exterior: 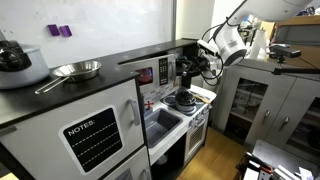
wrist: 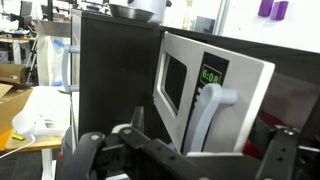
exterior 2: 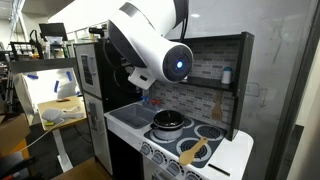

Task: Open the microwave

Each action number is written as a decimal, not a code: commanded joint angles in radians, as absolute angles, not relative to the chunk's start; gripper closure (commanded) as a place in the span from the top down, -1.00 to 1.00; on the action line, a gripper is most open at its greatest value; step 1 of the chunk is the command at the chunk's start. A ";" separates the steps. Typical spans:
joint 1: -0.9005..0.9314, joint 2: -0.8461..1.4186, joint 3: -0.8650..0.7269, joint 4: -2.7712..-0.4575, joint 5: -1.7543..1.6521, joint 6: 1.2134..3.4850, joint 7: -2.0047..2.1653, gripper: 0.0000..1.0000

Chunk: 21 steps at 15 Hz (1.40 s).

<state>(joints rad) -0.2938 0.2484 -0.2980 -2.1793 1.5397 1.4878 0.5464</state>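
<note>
The microwave [exterior: 150, 73] sits under the black counter of the toy kitchen, with its red strip showing. In the wrist view its white-framed door [wrist: 240, 110] fills the middle and stands swung out at an angle. The door has a dark window [wrist: 174, 84], a green display and a pale grey handle [wrist: 206, 115]. My gripper [wrist: 185, 155] is open, and its black fingers sit low on either side of the handle without touching it. In an exterior view the gripper [exterior: 190, 68] is right in front of the microwave. In an exterior view my white arm [exterior 2: 160, 50] hides the microwave.
A metal pan [exterior: 78, 69] and a pot [exterior: 15, 60] stand on the black counter. The white door with the NOTES board [exterior: 92, 138] is below. A black pot [exterior 2: 170, 120] sits on the stove beside a wooden spatula [exterior 2: 195, 152]. A grey cabinet [exterior: 265, 100] stands beside the kitchen.
</note>
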 commanded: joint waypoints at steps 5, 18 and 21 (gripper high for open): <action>-0.295 0.289 -0.288 -2.117 1.492 1.407 0.574 1.00; -0.272 0.271 -0.273 -2.179 1.484 1.397 0.552 1.00; -0.269 0.259 -0.275 -2.214 1.477 1.401 0.537 1.00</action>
